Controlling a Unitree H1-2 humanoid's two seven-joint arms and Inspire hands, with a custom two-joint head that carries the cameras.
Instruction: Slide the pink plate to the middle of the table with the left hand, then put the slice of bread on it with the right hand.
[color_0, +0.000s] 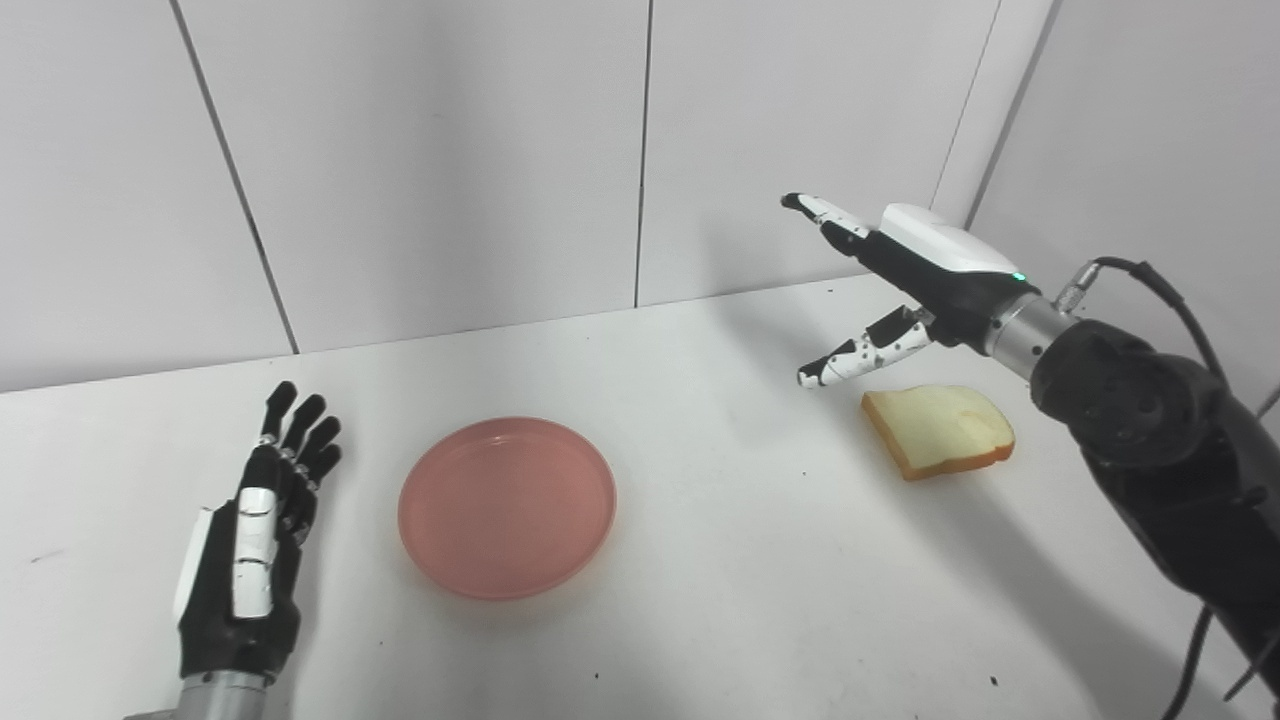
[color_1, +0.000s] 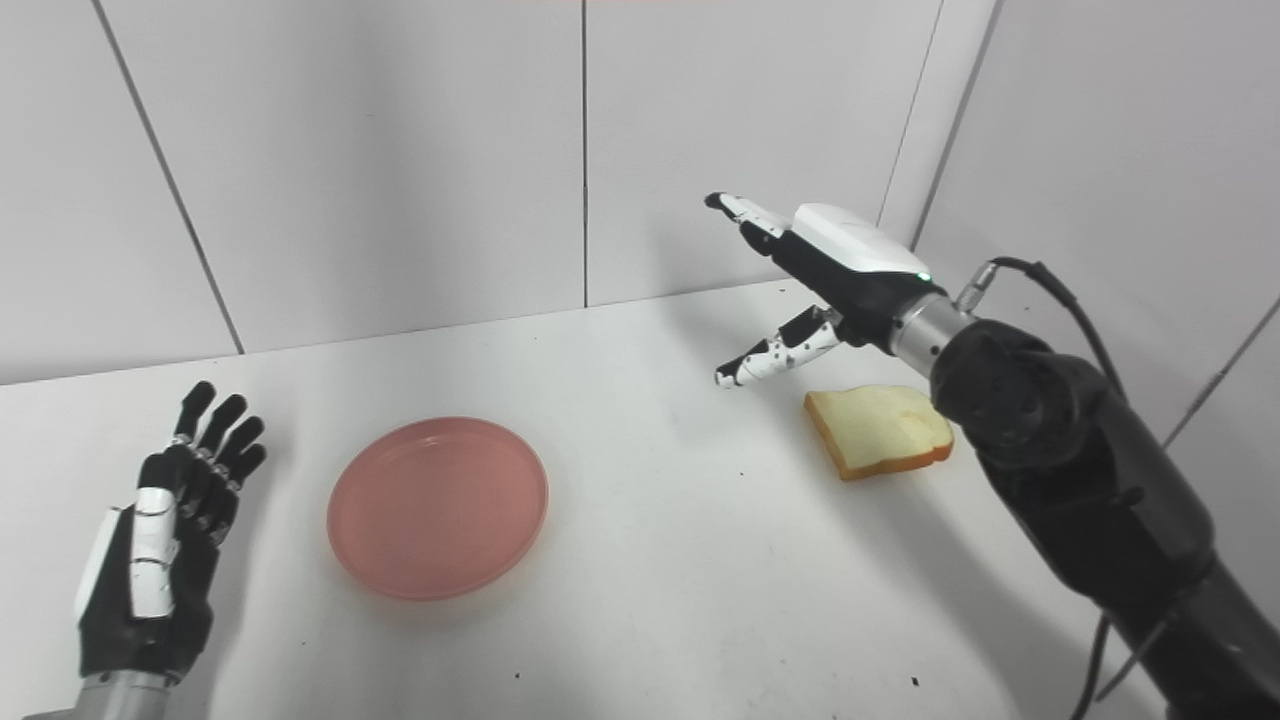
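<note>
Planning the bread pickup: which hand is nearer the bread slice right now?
Right. The right hand hovers open just above and behind the bread slice; the left hand sits open far across the table, beyond the pink plate.

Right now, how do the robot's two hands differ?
The left hand sits low by the table beside the pink plate, fingers up and close together. The right hand hangs raised over the bread slice, thumb and fingers spread wide. Both are open and hold nothing.

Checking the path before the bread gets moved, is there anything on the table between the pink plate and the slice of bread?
No. Both eye views show only bare white table between the pink plate and the slice of bread.
</note>
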